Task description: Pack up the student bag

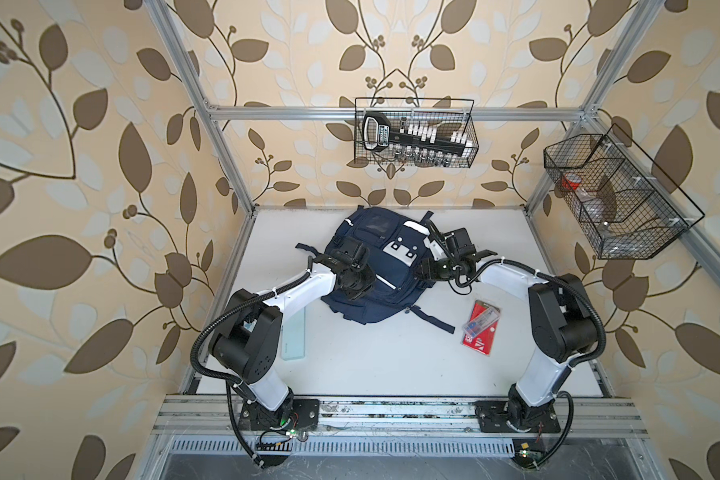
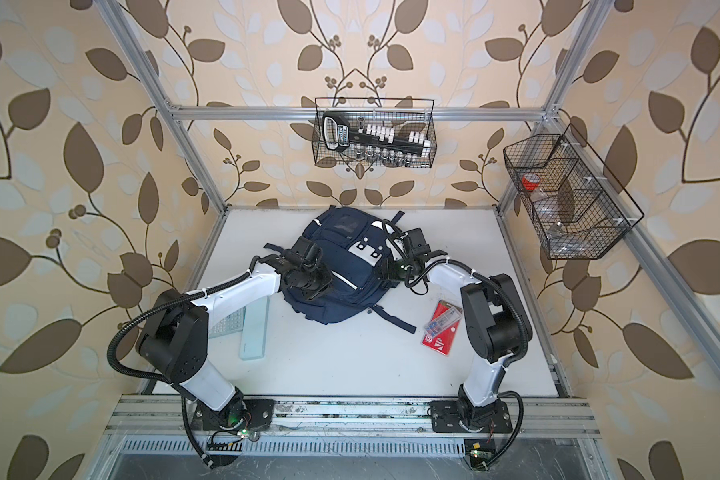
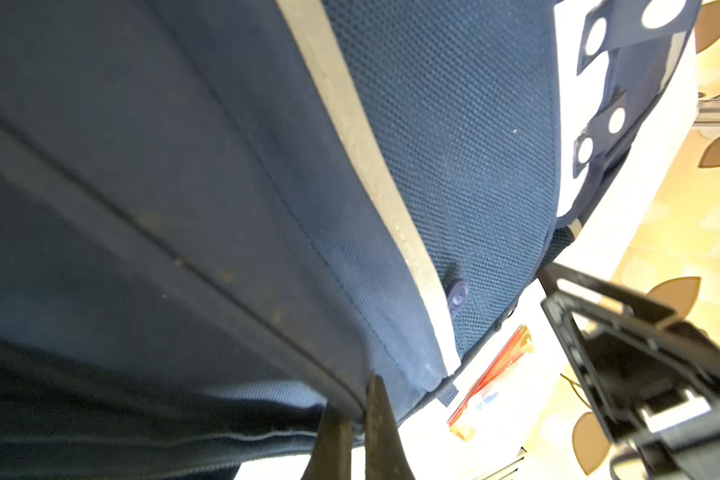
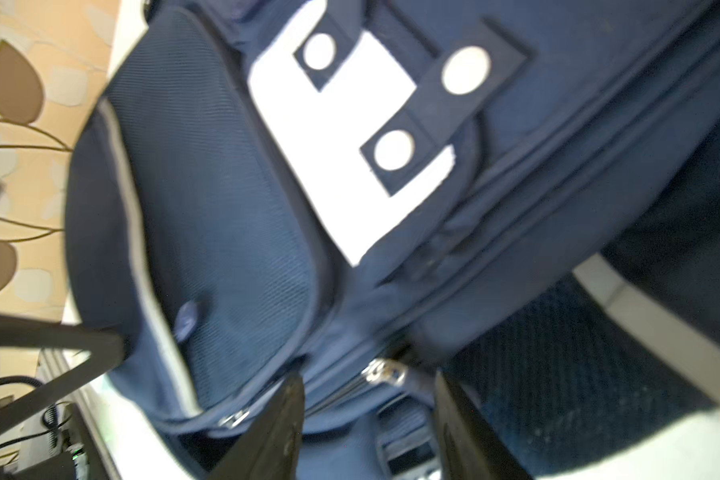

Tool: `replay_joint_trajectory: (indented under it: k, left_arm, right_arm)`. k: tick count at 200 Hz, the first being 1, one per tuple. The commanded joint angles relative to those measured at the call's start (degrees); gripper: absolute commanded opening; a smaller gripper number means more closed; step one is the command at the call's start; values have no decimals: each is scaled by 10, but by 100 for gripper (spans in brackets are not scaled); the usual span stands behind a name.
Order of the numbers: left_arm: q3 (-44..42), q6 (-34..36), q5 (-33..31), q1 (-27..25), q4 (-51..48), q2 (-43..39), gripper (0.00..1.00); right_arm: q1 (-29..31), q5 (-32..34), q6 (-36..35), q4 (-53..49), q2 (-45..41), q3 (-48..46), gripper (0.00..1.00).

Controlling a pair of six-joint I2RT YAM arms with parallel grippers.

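On the matte white table (image 1: pixel 371 365), the student bag (image 1: pixel 387 299) lies rounded and slumped at the middle of the far edge: navy woven fabric, pale grey stripes. The left gripper (image 3: pixel 356 395) is pinched together on its piped seam; the right gripper (image 4: pixel 368 376) stands apart, straddling a metal zipper pull (image 4: pixel 385 372).
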Motion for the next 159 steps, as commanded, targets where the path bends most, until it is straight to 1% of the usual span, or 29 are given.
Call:
replay_joint_trajectory:
  k: [1, 14, 33, 61, 76, 87, 97, 135, 159]
  left_arm:
    - [-1, 15, 3, -6, 16, -33, 0]
    - [-1, 16, 2, -5, 15, -33, 0]
    - [-2, 17, 1, -6, 14, -34, 0]
    - [-5, 13, 3, -5, 19, -32, 0]
    - [-4, 13, 4, -6, 19, -31, 0]
    - [-4, 13, 4, -6, 19, -31, 0]
    - [-4, 14, 2, -6, 18, -31, 0]
    - [-8, 14, -1, -5, 20, -31, 0]
    - [-11, 14, 1, -5, 21, -31, 0]
  right_arm:
    - [-17, 4, -19, -3, 17, 10, 51]
    - [-27, 2, -19, -1, 18, 6, 51]
    - [-34, -30, -22, -4, 31, 3, 51]
    - [-33, -105, -36, 0, 54, -15, 43]
    - [-33, -127, -37, 13, 55, -29, 42]
    - [-34, -145, -38, 18, 55, -35, 37]
    - [-34, -146, -34, 20, 51, -38, 34]
    - [-34, -156, -10, 52, 24, -75, 34]
    - [-34, -133, -6, 61, 22, -85, 31]
